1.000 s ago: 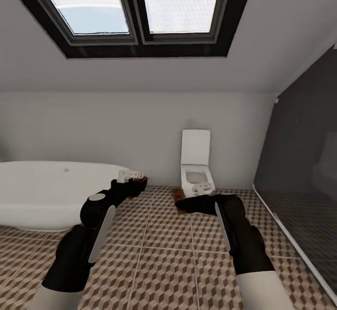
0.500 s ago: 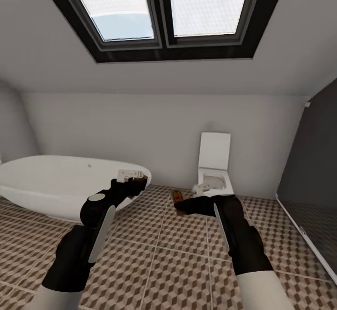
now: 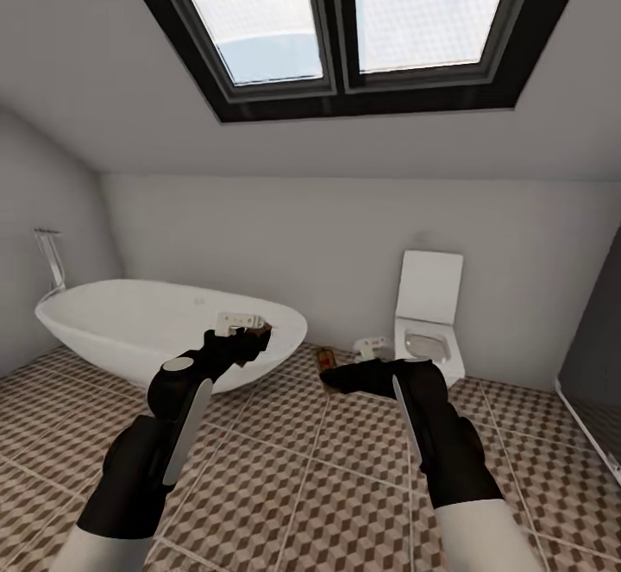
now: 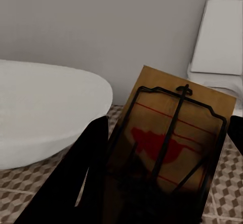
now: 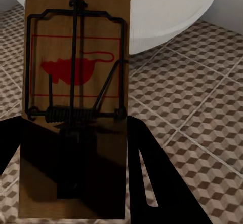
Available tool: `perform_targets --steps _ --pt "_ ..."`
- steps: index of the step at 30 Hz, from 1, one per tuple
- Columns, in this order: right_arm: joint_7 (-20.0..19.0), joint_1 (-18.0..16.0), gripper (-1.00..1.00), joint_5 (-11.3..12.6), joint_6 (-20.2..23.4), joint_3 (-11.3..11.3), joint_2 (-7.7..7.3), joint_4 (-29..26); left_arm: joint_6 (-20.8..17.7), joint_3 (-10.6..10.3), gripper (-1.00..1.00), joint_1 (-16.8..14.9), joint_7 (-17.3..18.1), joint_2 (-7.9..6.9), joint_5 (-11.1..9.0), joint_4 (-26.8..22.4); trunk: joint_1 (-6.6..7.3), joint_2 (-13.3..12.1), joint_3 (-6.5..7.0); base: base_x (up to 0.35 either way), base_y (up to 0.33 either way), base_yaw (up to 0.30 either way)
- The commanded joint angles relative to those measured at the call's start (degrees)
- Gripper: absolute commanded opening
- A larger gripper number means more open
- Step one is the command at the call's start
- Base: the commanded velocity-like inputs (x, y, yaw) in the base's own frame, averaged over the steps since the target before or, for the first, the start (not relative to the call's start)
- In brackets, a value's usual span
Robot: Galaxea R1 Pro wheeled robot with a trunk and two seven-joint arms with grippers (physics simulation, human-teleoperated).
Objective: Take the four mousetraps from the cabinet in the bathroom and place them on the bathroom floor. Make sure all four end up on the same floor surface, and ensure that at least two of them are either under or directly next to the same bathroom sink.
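Observation:
My left gripper (image 3: 255, 336) is held out over the bathroom floor (image 3: 345, 486), shut on a mousetrap (image 3: 264, 330). In the left wrist view that mousetrap (image 4: 172, 143) is a brown board with black wire and a red mouse print, held between dark fingers (image 4: 76, 183). My right gripper (image 3: 332, 375) is shut on a second mousetrap (image 3: 326, 358). The right wrist view has this mousetrap (image 5: 76, 67) standing between black fingers (image 5: 147, 158) above the tiles. The cabinet and the sink are out of view.
A white bathtub (image 3: 129, 330) stands at the left by the wall, with a tap pipe (image 3: 50, 261) behind it. A white toilet (image 3: 429, 322) stands ahead to the right. A dark glass screen (image 3: 599, 365) borders the right side. A skylight (image 3: 345, 20) is overhead.
The camera has turned left: tub and toilet have slid right in the picture and the left wall has come into view. Both arms keep their pose and hold their mousetraps.

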State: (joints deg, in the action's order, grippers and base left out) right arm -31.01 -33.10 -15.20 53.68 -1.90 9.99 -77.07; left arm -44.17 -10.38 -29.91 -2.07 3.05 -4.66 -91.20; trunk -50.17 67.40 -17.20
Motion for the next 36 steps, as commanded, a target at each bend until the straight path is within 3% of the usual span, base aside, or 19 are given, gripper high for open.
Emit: perform_targets --steps 1,36 --pt "-0.4 0.0 -1.0 -0.4 0.2 0.0 0.0 0.0 -0.3 0.0 -1.0 -0.1 -0.2 0.03 -0.4 0.0 0.0 0.0 -0.02 0.0 -0.226 0.263" --pt "-0.4 0.0 -1.0 -0.4 0.2 -3.9 0.0 3.7 -0.3 0.0 -1.0 -0.1 -0.2 0.11 -0.4 0.2 0.0 0.0 -0.25 0.0 -0.235 0.282"
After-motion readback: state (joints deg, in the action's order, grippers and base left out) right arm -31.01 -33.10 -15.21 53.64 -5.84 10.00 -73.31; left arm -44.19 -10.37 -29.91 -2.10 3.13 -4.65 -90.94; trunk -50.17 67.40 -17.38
